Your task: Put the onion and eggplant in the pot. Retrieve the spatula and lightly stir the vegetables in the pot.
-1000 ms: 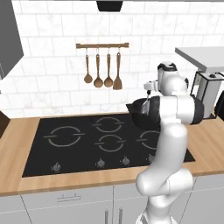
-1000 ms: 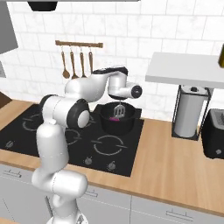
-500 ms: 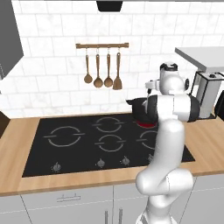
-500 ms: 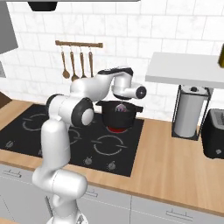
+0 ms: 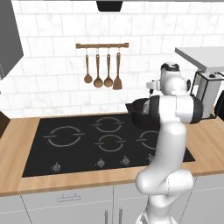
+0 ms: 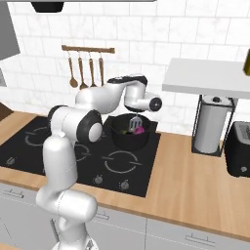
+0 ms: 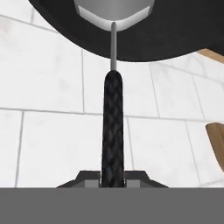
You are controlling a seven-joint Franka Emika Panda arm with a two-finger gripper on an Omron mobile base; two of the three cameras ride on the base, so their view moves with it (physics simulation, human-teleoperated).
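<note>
The black pot (image 6: 128, 138) stands on the hob's back right burner, partly behind my arm in the left base view (image 5: 139, 113). Inside it lies the magenta onion (image 6: 140, 130); I cannot make out the eggplant. My gripper (image 6: 138, 114) hangs over the pot, shut on the thin black handle of the spatula (image 7: 113, 131). The spatula's silver head (image 6: 135, 122) reaches down into the pot beside the onion. In the hand view the gripper (image 7: 113, 178) clamps the handle's end, with the silver head (image 7: 113, 9) against the pot's dark inside (image 7: 183, 30).
Wooden spoons and a wooden spatula hang on a wall rail (image 5: 103, 70) behind the black hob (image 5: 83, 142). To the right stand a paper towel holder (image 6: 212, 124) under a white shelf (image 6: 210, 78) and a toaster (image 6: 239, 156). Bare wooden counter (image 6: 190, 180) lies right of the hob.
My hand has swung slightly over the pot, carrying the spatula head around inside it. A red patch seen under the pot half a second ago is gone.
</note>
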